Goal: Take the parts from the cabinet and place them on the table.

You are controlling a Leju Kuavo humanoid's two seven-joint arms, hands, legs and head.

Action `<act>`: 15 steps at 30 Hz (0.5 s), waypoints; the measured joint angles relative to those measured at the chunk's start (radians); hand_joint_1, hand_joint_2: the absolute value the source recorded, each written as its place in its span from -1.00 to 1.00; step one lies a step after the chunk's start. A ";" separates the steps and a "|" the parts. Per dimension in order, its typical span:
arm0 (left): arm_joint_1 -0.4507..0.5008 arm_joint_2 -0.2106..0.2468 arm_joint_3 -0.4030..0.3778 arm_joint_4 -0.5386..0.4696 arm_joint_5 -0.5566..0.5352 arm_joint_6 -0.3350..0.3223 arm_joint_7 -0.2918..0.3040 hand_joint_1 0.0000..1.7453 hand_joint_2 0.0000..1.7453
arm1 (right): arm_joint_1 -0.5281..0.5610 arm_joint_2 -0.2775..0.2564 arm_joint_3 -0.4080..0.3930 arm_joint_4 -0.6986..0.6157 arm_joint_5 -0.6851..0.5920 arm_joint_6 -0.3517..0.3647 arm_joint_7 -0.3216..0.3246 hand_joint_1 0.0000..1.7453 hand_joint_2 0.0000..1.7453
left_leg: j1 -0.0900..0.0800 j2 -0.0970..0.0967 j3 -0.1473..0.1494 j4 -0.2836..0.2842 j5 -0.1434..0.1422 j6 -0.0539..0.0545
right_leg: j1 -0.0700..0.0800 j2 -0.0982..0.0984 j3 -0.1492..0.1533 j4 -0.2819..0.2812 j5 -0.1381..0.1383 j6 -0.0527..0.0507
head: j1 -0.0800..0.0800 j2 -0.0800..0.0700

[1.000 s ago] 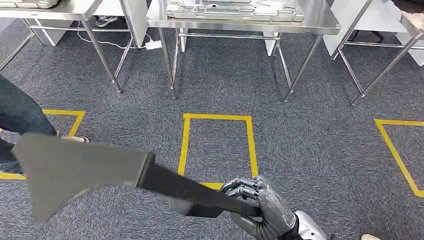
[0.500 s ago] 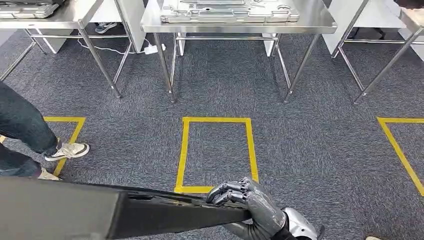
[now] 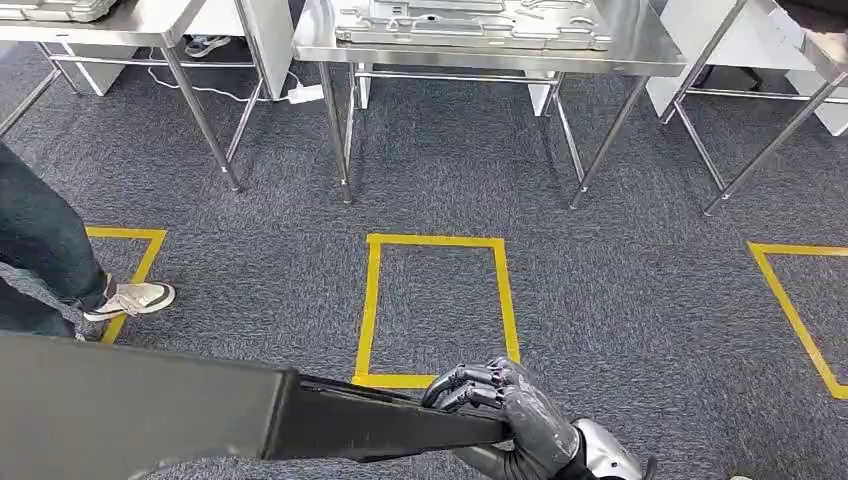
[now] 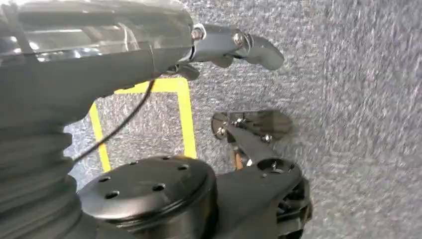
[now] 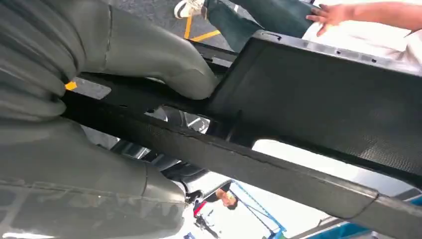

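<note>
Part [image 3: 150,415] was a long dark panel, and the right hand [image 3: 505,415] had its fingers wrapped around the narrow end, low and near on the right of the head view. The wide end stuck way out to the left, across the robot's front. Probably carried flat and sideways like that so it wouldn't catch the floor or the table legs on the way over. From the right wrist view the thumb [image 5: 149,55] was pressed on the part's frame, so the grip looked solid. Left hand [image 4: 234,45] hung by the robot's side above the carpet with nothing in it, fingers apart as far as I could tell. Table [image 3: 640,50] was far ahead, past the yellow tape box [image 3: 370,300], and already had a metal tray [image 3: 470,25] on top, so my guess is there's some walking left before putting it down. A person's leg [image 3: 40,250] stood at the left, near the wide end, which might be a bump risk.
</note>
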State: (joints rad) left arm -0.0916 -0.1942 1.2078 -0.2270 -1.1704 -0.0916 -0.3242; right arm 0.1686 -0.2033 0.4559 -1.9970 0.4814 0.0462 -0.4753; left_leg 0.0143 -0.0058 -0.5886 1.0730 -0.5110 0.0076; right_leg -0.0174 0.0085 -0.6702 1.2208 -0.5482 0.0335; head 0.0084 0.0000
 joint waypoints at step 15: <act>0.001 0.002 -0.012 0.000 -0.022 -0.002 0.003 -1.00 1.00 | -0.004 0.001 -0.030 0.028 -0.012 0.039 0.013 1.00 1.00 | 0.001 -0.001 -0.093 0.197 -0.055 -0.040 | 0.002 0.000 0.115 -0.194 0.038 -0.032 | -0.002 0.000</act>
State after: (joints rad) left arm -0.0907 -0.1923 1.1959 -0.2266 -1.1925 -0.0935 -0.3212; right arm 0.1646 -0.2026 0.4261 -1.9688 0.4692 0.0851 -0.4627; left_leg 0.0149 -0.0064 -0.6817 1.2705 -0.5661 -0.0322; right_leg -0.0154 0.0082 -0.5549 1.0268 -0.5101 0.0016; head 0.0069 0.0000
